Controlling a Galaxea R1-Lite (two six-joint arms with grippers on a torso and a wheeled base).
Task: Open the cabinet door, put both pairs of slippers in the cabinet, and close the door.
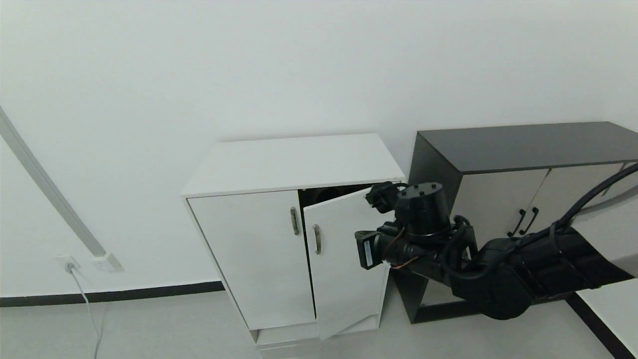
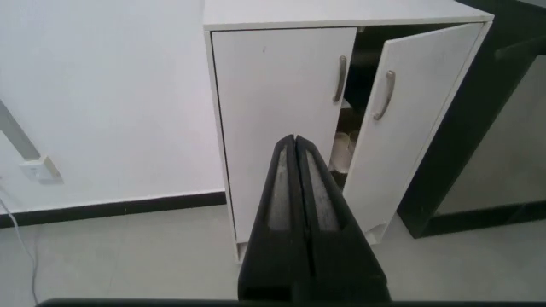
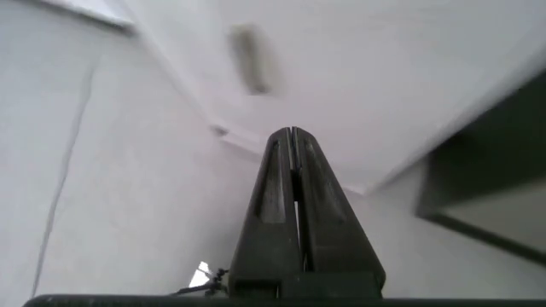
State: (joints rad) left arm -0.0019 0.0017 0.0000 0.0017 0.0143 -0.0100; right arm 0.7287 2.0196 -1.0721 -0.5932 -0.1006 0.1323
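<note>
The white cabinet (image 1: pixel 294 164) stands against the wall. Its left door (image 1: pixel 254 259) is closed and its right door (image 1: pixel 344 259) is swung partly out, leaving a dark gap along its top and inner edge. In the left wrist view a pale shape (image 2: pixel 345 150) shows through the gap (image 2: pixel 358 94); I cannot tell what it is. My right arm's wrist (image 1: pixel 421 219) hangs just off the right door's outer edge. My right gripper (image 3: pixel 294 136) is shut with nothing in it and points at the door face below its handle (image 3: pixel 250 60). My left gripper (image 2: pixel 295 141) is shut, empty, well back from the cabinet.
A black cabinet (image 1: pixel 523 144) with grey doors stands close on the white cabinet's right. A wall socket (image 1: pixel 67 263) with a cable and a slanted wall duct (image 1: pixel 45 184) lie to the left. Open floor (image 1: pixel 149 324) spreads before the cabinet.
</note>
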